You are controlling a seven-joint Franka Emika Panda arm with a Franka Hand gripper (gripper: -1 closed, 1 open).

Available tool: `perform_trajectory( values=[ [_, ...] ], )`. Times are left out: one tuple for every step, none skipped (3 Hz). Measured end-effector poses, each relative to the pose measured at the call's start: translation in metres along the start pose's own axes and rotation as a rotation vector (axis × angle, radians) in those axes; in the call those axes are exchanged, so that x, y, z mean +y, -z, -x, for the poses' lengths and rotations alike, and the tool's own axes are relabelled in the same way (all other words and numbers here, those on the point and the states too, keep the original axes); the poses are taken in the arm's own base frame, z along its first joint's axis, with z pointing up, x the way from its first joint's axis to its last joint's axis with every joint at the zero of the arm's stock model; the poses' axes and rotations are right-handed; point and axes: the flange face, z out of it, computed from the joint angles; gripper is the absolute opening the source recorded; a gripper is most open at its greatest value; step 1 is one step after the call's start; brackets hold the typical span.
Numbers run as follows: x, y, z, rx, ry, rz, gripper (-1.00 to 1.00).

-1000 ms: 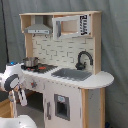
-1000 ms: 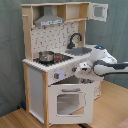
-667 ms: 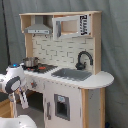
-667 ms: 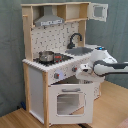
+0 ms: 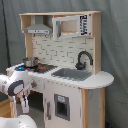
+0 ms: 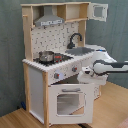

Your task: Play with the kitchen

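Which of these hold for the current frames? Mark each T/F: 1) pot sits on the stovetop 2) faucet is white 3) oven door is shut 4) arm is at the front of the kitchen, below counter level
1) A pot sits on the stovetop: true.
2) The faucet is white: false, it is black.
3) The oven door is shut: false, in the second exterior view it stands swung out from the kitchen.
4) The arm is at the kitchen's front, with the gripper below counter level: true, near the top of the oven door.

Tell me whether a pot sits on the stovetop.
Yes, a small metal pot stands on the stovetop in the second exterior view.
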Motion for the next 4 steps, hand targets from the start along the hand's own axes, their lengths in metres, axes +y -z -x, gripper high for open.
perform_trajectory(
  values=[
    [0.002, -0.008, -0.016, 0.004, -0.054, -0.026, -1.00],
    [0.000, -0.008, -0.039, 0.009, -0.097, -0.024, -1.00],
    [-0.003, -0.011, -0.060, 0.012, -0.147, -0.028, -1.00],
    [-0.012, -0.017, -0.094, 0.015, -0.145, -0.035, -1.00]
  ],
)
